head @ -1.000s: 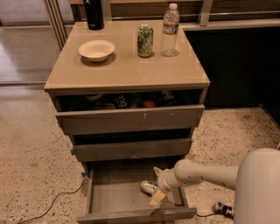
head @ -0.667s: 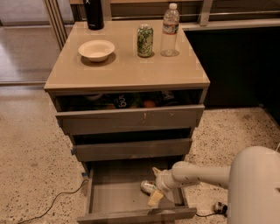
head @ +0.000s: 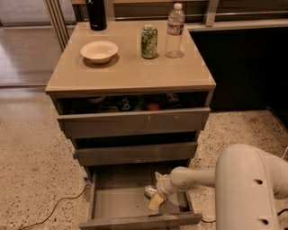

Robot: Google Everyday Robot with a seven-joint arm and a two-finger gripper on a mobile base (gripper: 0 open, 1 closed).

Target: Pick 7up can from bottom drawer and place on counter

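The bottom drawer [head: 135, 221] is pulled out, with a plain grey inside. The 7up can [head: 149, 192], small and silvery, lies on its side toward the drawer's right. My gripper [head: 157, 189] reaches into the drawer from the right on a white arm. It is open, with one finger behind the can and the yellowish finger [head: 155, 202] in front of it, so the can's right part sits between them. The tan counter [head: 130, 74] tops the cabinet above.
On the counter stand a white bowl [head: 99, 50], a green-patterned can [head: 149, 42], a clear plastic bottle [head: 174, 31] and a black bottle [head: 96, 13]. The top drawer [head: 135, 121] is ajar with items inside. A cable [head: 56, 205] lies on the floor at left.
My gripper has slid a little to the left, so its fingers now straddle more of the can. The can has stayed where it was.
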